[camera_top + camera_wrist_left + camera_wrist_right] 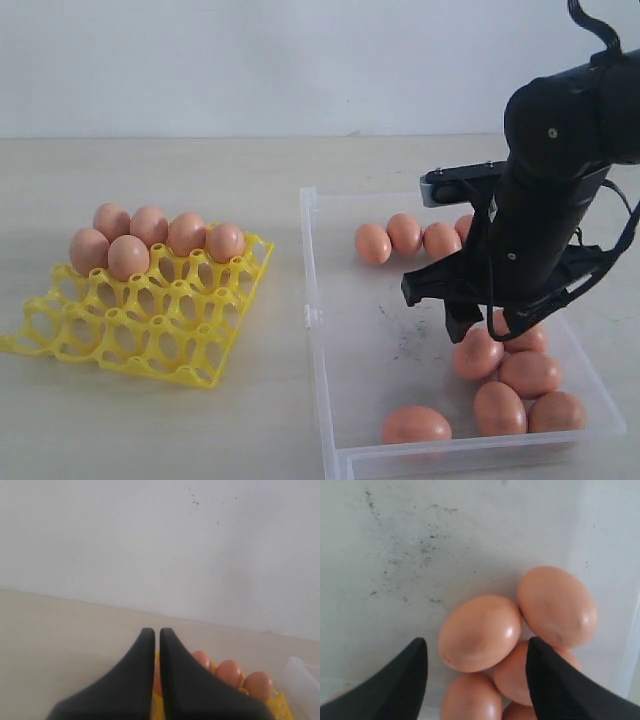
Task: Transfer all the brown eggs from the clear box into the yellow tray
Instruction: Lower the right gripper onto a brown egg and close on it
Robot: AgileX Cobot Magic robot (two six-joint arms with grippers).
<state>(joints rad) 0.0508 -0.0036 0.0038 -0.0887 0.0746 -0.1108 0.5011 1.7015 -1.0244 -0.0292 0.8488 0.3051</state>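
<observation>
**Right gripper (477,647) parked over the egg pile in the clear box (350,380), jaws half open, nothing gripped**

Six brown eggs (128,257) are already seated at the back of the yellow tray (150,340), which is set on the table (150,430) to the left of the box. The others are found in the box: a row along the far wall and a cluster at the near right corner. It's probably ten in all, though a couple are half hidden by the arm (550,200). The left gripper (156,632) is seen pinched closed and empty, with the tray's eggs just beyond it.
</observation>
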